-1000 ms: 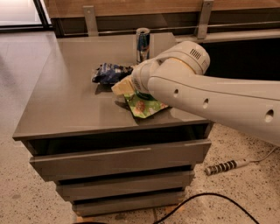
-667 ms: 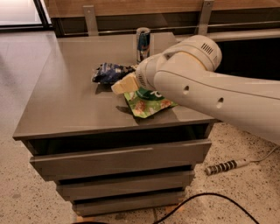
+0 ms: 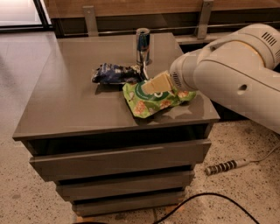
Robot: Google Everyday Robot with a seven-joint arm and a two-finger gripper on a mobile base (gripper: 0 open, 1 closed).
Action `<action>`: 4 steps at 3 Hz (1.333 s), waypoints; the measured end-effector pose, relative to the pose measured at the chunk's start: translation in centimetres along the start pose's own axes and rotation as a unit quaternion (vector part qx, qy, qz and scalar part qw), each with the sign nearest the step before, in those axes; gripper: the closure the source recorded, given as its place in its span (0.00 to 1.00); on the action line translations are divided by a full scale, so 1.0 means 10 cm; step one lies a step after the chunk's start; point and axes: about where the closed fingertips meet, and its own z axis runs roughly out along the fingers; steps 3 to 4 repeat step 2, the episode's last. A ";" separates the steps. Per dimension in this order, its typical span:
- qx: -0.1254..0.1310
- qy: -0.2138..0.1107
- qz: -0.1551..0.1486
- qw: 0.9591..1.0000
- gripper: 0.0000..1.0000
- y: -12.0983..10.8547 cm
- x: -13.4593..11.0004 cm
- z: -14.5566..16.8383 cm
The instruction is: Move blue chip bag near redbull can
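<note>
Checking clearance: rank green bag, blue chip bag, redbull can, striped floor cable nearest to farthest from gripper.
The gripper hangs above the table.
1. green bag, beneath it; blue chip bag, just left: too close to call.
2. redbull can, behind.
3. striped floor cable, lower right.

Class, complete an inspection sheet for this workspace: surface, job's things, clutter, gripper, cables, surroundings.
Surface: flat grey cabinet top, drawers below.
Job's things: crinkled navy-blue chip bag lying on top; slim blue-and-silver drink can upright behind it.
Clutter: bright green snack bag lying near the front.
Gripper: gripper above the green bag, by the blue bag's right end.
Cables: black cable on the floor.
Surroundings: speckled floor; wooden panel behind.
</note>
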 end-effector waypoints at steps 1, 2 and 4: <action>0.047 0.029 0.008 0.998 0.00 -0.27 0.26 -0.34; 0.071 0.036 0.014 0.997 0.00 -0.39 0.32 -0.40; 0.071 0.036 0.014 0.997 0.00 -0.39 0.32 -0.40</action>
